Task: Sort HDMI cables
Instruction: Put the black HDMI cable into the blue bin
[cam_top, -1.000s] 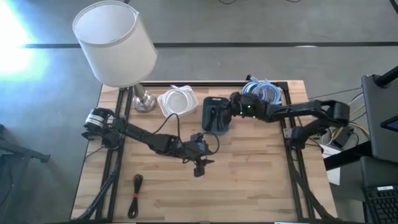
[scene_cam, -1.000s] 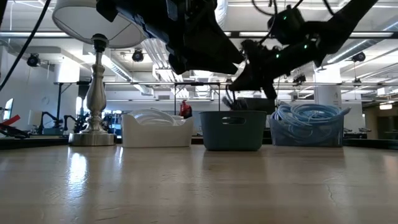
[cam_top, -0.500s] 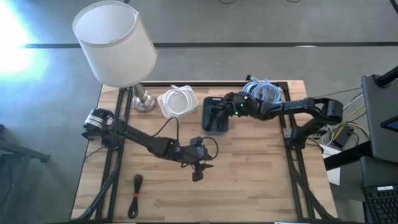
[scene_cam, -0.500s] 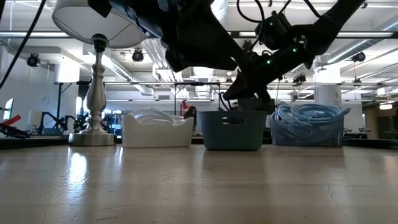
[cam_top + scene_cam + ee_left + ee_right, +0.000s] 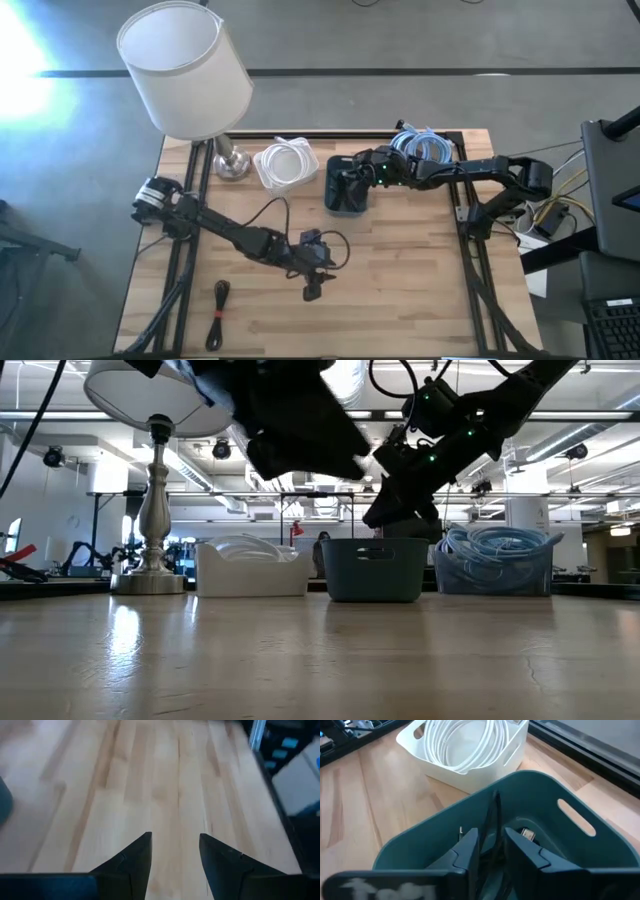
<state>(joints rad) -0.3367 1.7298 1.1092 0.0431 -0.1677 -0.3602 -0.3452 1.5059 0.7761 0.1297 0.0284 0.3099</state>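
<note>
My right gripper (image 5: 492, 845) reaches slanting down into the dark teal bin (image 5: 560, 790), open. A black HDMI cable bundle (image 5: 494, 815) stands in the bin between its fingers, and a plug (image 5: 527, 834) shows beside them. The white bin (image 5: 285, 165) holds white coils (image 5: 465, 740). Light-blue coils (image 5: 425, 147) fill the bin at the far right. Another black bundle (image 5: 218, 313) lies flat on the table near the front left. My left gripper (image 5: 312, 292) hovers open over bare wood (image 5: 175, 795), right of that bundle, holding nothing. My right gripper has its fingers (image 5: 470, 852) on either side of the black bundle's upper loop (image 5: 495, 807), coming slanting down from the table's right. I cannot tell whether they touch it. The bundle stands upright inside the teal bin.
A lamp (image 5: 185, 70) with a white shade stands at the far left corner, its base (image 5: 150, 560) beside the white bin. The three bins line the far edge. A black frame rail (image 5: 465, 215) borders the table's right side.
My left gripper has moved toward the table's near edge and a little left. My right gripper has sunk a little over the teal bin and turned slightly. The black cable that hung below it above the bin's rim now sits inside the bin.
</note>
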